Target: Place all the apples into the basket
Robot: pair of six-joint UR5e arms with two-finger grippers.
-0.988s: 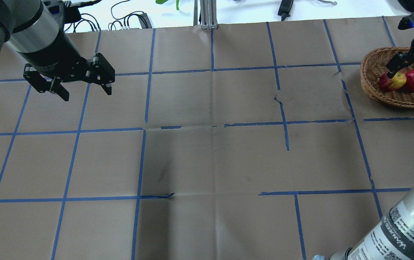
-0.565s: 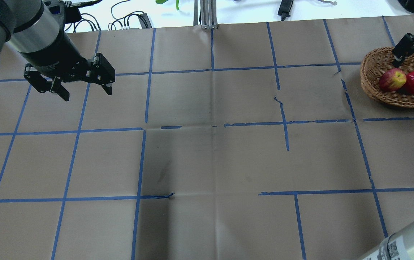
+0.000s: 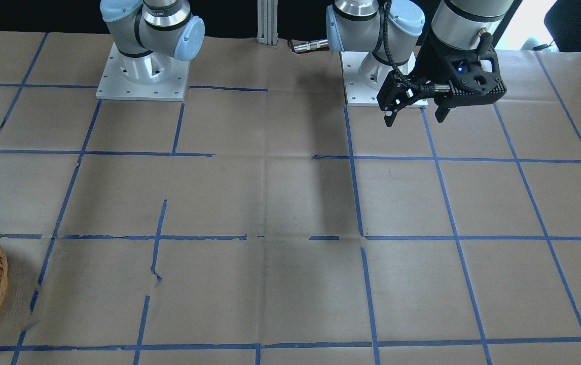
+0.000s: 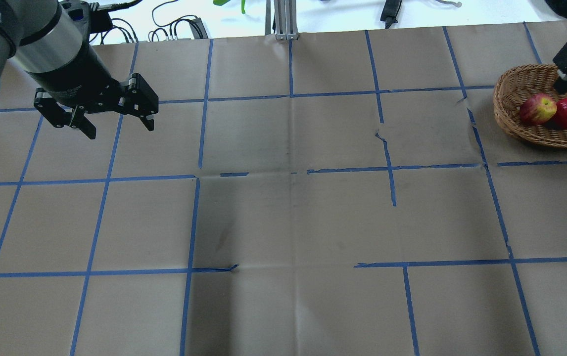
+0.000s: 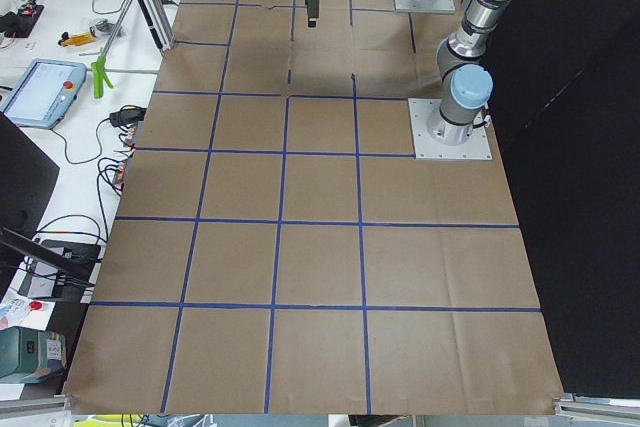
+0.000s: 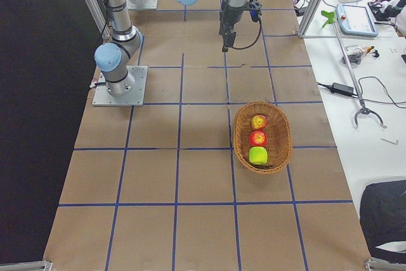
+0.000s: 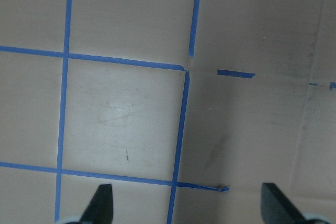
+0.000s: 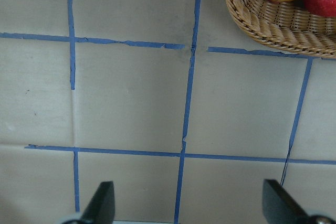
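Apples (image 6: 257, 138), all three, sit in basket (image 6: 283, 150) by the table's (image 4: 283, 222) right edge. Left gripper (image 4: 119, 128) spread wide, empty, above the left half. Right gripper (image 8: 190, 204) spread wide too, empty.

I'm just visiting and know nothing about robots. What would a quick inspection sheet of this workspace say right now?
Surface: table covered in brown paper with a blue tape grid; some of the tape is torn.
Job's things: green apple, red apple and red-yellow apple lie in a row inside the basket.
Clutter: nothing seen on the paper.
Hands: left hand open, empty, above the table; right hand open, empty, also above the table.
Cables: loose cables on the white bench beyond the table.
Surroundings: control tablet on a side bench.
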